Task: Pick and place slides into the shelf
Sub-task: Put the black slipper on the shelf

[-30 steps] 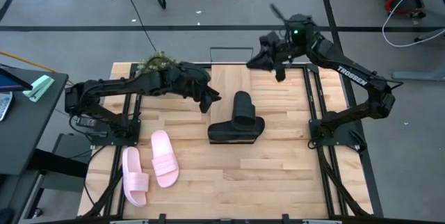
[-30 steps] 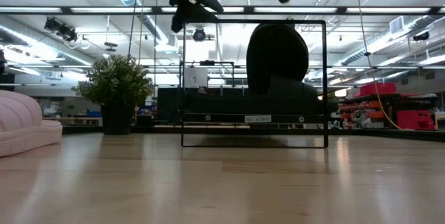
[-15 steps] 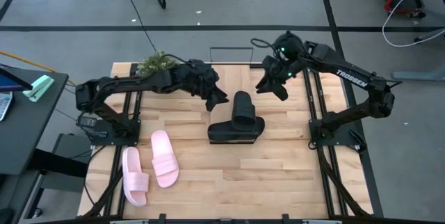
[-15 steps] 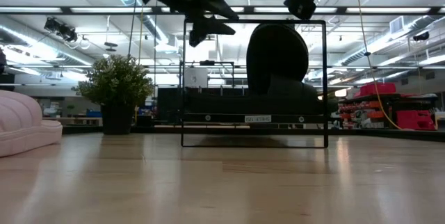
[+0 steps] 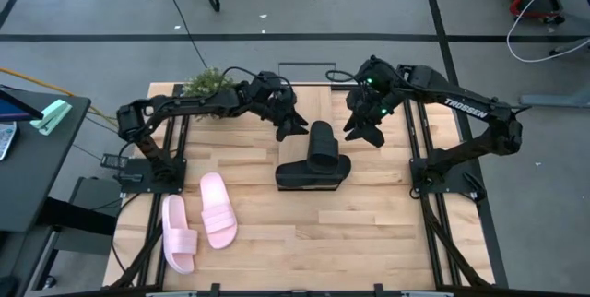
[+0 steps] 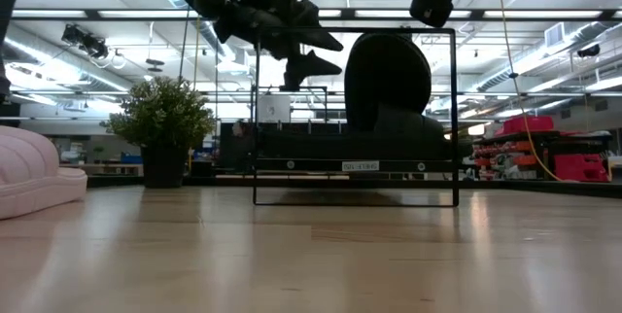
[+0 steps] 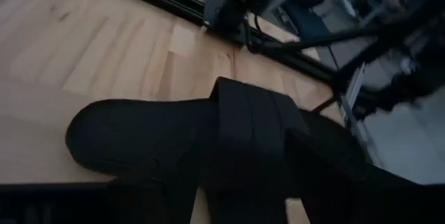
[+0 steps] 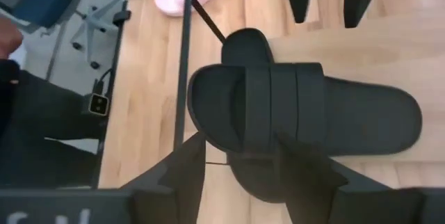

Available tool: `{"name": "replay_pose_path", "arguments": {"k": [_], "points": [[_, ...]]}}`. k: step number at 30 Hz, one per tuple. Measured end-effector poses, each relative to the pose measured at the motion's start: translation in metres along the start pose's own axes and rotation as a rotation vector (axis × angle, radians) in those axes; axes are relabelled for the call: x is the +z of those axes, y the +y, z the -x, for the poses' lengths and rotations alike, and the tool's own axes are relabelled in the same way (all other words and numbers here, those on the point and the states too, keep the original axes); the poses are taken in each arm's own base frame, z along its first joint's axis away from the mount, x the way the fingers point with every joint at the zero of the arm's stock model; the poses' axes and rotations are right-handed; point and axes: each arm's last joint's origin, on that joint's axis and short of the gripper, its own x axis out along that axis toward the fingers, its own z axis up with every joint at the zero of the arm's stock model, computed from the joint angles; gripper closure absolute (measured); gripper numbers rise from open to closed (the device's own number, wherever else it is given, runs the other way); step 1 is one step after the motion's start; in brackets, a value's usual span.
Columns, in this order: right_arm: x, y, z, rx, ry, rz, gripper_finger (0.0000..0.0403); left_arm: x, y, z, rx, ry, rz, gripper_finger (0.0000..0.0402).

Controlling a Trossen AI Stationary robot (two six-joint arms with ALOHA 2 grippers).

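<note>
Two black slides [image 5: 315,160] lie crossed at the table's middle, one over the other [image 8: 306,113] [image 7: 146,133]. In the low view they show inside the shelf's thin black wire frame [image 6: 257,109]. A wire of that frame also runs beside them in the right wrist view [image 8: 183,71]. Two pale pink slides [image 5: 201,219] lie side by side, soles down, near the table's left near corner. My left gripper [image 5: 291,124] [image 6: 326,52] hovers open just left of the black pair. My right gripper [image 5: 361,133] [image 6: 431,2] hovers open just right of it, above.
A small potted plant [image 5: 207,83] [image 6: 163,123] stands at the far left edge. The arms' black base rails [image 5: 412,140] run along both sides of the table. Bare wood [image 5: 350,232] lies near and right of the black slides.
My left gripper has reached toward the table's right and come down beside the black slides. My right gripper has swung from the far edge toward the near side and dropped toward the same pair. The slides have stayed still.
</note>
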Motion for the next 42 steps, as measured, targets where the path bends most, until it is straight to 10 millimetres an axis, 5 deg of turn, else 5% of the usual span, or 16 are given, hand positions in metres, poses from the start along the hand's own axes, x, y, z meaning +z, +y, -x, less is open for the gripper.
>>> {"name": "replay_pose_path", "arguments": {"k": [13, 25, 34, 42], "points": [[0.000, 0.020, -0.013, -0.054, 0.043, -0.058, 0.0211, -0.009, -0.002, -0.006, -0.012, 0.064, -0.535, 0.0194], [0.000, 0.026, -0.017, -0.137, 0.050, -0.108, 0.0210, -0.020, -0.012, -0.020, 0.220, 0.249, -1.112, 0.0165], [0.002, 0.026, -0.017, -0.154, 0.026, -0.124, 0.0210, -0.033, 0.005, -0.029, 0.245, 0.323, -1.038, 0.0148], [0.002, 0.025, -0.017, -0.156, 0.020, -0.120, 0.0211, -0.030, 0.017, -0.019, 0.297, 0.322, -0.857, 0.0150]]}}
